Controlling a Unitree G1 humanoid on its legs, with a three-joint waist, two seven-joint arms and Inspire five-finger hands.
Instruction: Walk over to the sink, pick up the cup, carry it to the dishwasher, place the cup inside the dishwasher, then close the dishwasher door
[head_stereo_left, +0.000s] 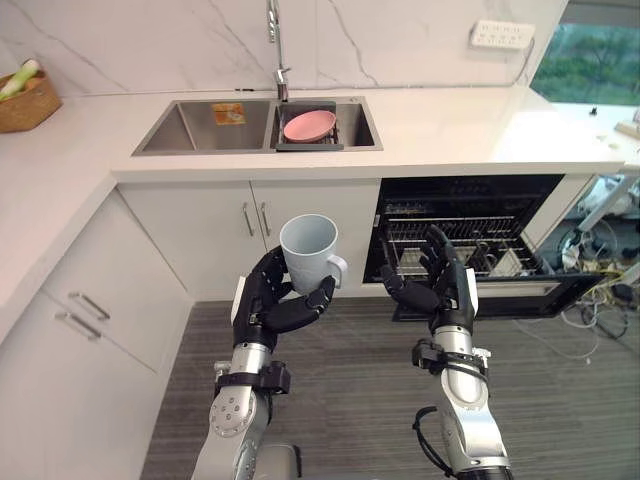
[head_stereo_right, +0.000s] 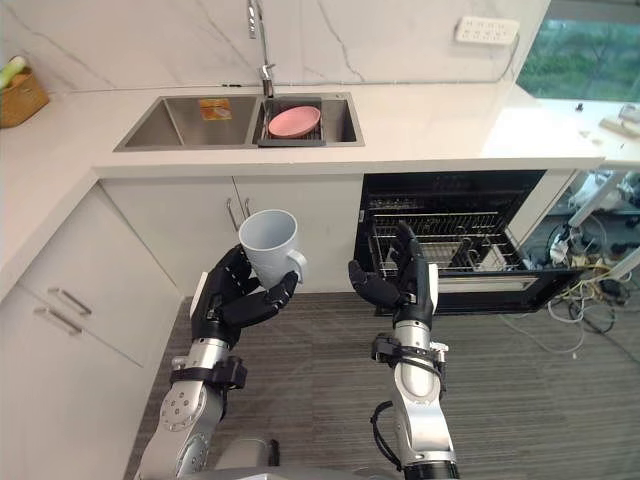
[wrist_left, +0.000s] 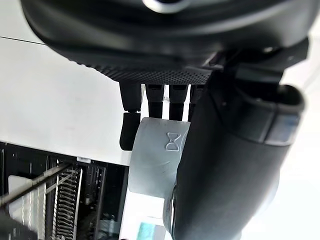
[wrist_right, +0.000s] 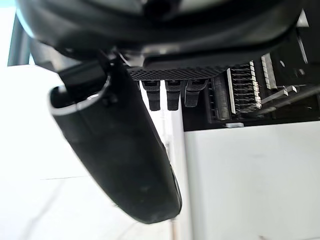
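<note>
Before the cabinets, cup (head_stereo_left: 308, 252) upright, mouth up, left hand (head_stereo_left: 270, 300) gripping

sink (head_stereo_left: 190, 128) in the counter (head_stereo_left: 450, 125), dishwasher (head_stereo_left: 470, 190) below to its right
plate (head_stereo_left: 309, 124) in the sink's right basin, basket (head_stereo_left: 22, 103) far left on the counter, cup (head_stereo_left: 306, 250) before the cabinet doors (head_stereo_left: 215, 225)

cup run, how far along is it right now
Done: the cup is off the sink and upright in the left robot hand, whose fingers curl round it. In hand: the carry, now in front of the cabinets beside the dishwasher. Left: setting it in the rack and shutting the door, which hangs open. The right robot hand is open and empty.
</note>
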